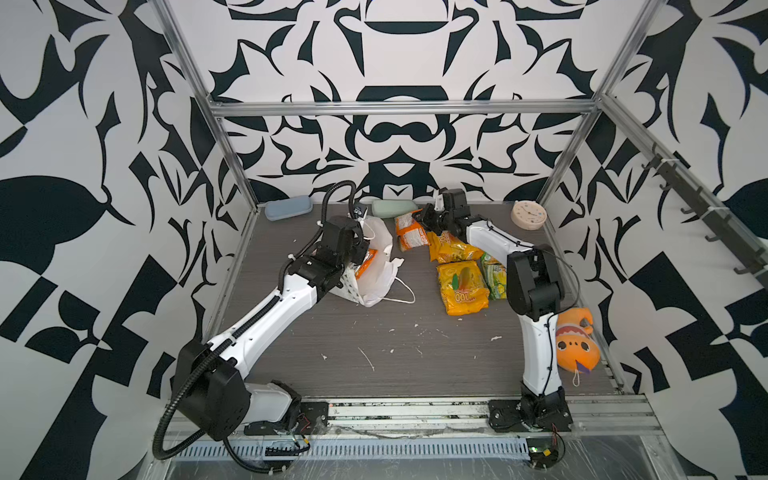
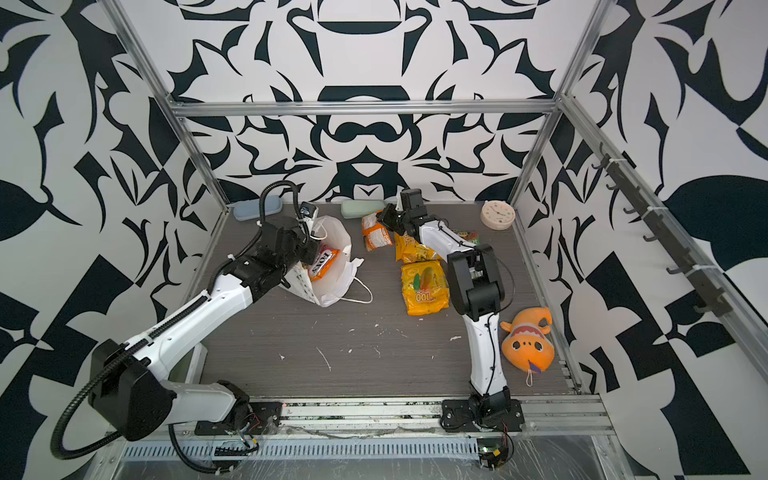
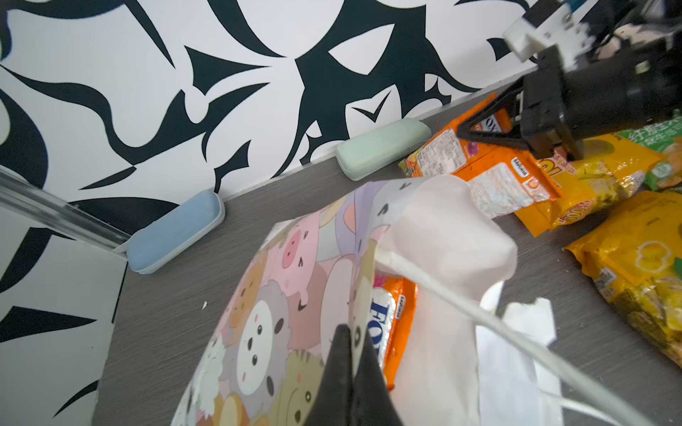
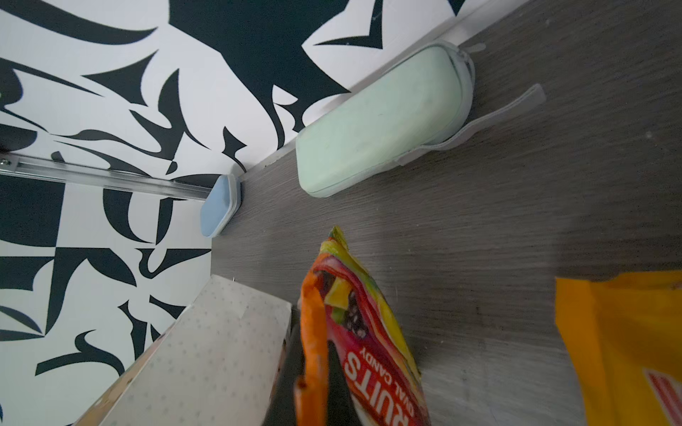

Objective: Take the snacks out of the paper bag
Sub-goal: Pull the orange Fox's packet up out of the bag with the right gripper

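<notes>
Three orange packets (image 1: 405,220) (image 1: 413,242) (image 1: 366,262), two yellow packets (image 1: 455,251) (image 1: 463,286), two green packets (image 1: 494,276) (image 2: 467,237), two cases (image 1: 288,208) (image 1: 392,208), one bag (image 1: 380,237), clock (image 1: 528,214), plush (image 1: 575,345)

Bag (image 1: 378,245): lay left of centre on the table (image 1: 374,345), one packet (image 2: 322,264) in it.
Packets (image 1: 461,286): heaped right of the bag.
Left case (image 1: 288,208), mid case (image 1: 392,208): against the back wall.
Clock (image 1: 528,215): back right corner.
Toy (image 1: 575,345): right edge, before the packets.
</notes>
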